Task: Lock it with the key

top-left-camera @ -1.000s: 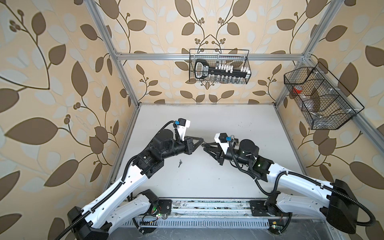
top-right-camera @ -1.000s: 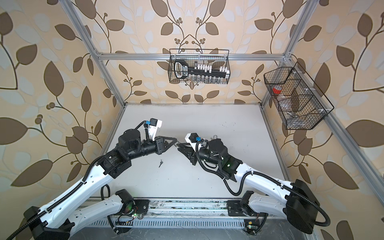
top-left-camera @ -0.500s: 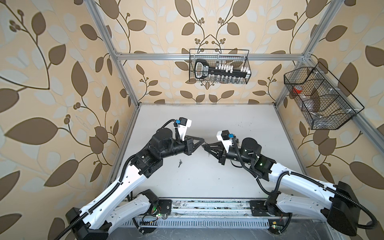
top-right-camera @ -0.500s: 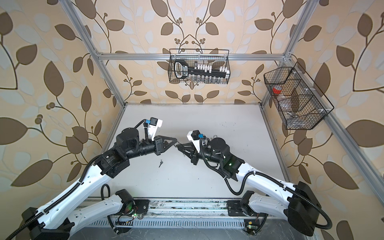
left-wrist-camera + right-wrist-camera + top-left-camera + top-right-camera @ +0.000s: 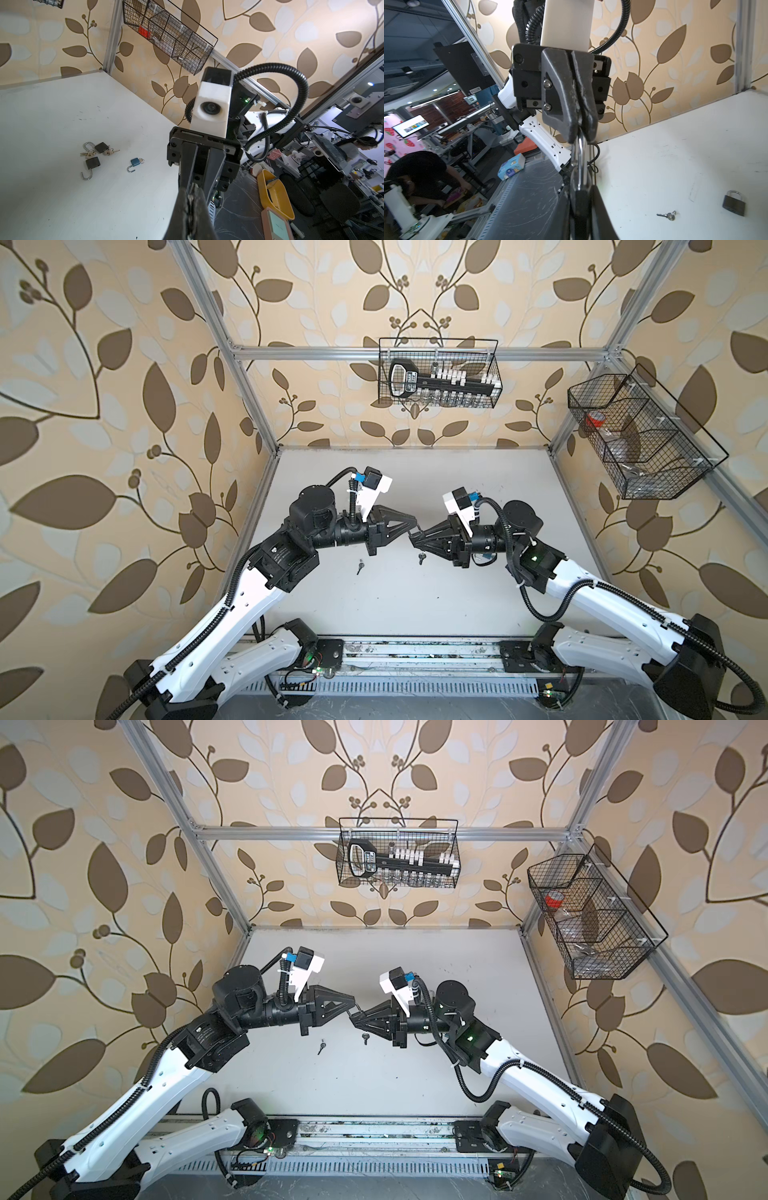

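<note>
White bench [image 5: 395, 605], leaf-papered walls: padlock [image 5: 580, 160] held mid-air at centre, left hand [image 5: 417, 526] clamped on its shackle, right hand [image 5: 410, 536] closed round its body. Judged light, rigid, slick metal; take the key [image 5: 422, 558] hanging beneath by its bow.

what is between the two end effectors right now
A padlock bridges them: the left end effector pinches its silver shackle, and the right end effector clamps its dark body. The right wrist view shows this best.
</note>
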Controlling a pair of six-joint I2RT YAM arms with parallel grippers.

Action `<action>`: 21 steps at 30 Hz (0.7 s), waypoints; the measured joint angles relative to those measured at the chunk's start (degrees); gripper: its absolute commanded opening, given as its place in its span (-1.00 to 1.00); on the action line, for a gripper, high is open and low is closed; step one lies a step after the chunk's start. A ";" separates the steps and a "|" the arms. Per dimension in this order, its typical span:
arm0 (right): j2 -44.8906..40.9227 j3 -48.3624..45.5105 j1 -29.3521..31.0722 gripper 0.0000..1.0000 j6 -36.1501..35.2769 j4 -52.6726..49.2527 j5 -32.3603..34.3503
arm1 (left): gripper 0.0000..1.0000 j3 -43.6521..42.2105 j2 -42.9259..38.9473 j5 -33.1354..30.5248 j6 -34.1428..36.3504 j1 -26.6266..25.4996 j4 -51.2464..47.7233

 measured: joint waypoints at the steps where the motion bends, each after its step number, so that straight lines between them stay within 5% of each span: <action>1: 0.04 0.00 -0.02 -1.00 0.87 0.37 -0.68 | -1.00 0.02 0.11 0.66 0.00 0.02 0.26; 21: 0.31 -0.02 -0.02 -1.00 11.72 6.47 -5.29 | -1.00 -2.16 0.00 4.48 0.33 0.02 6.93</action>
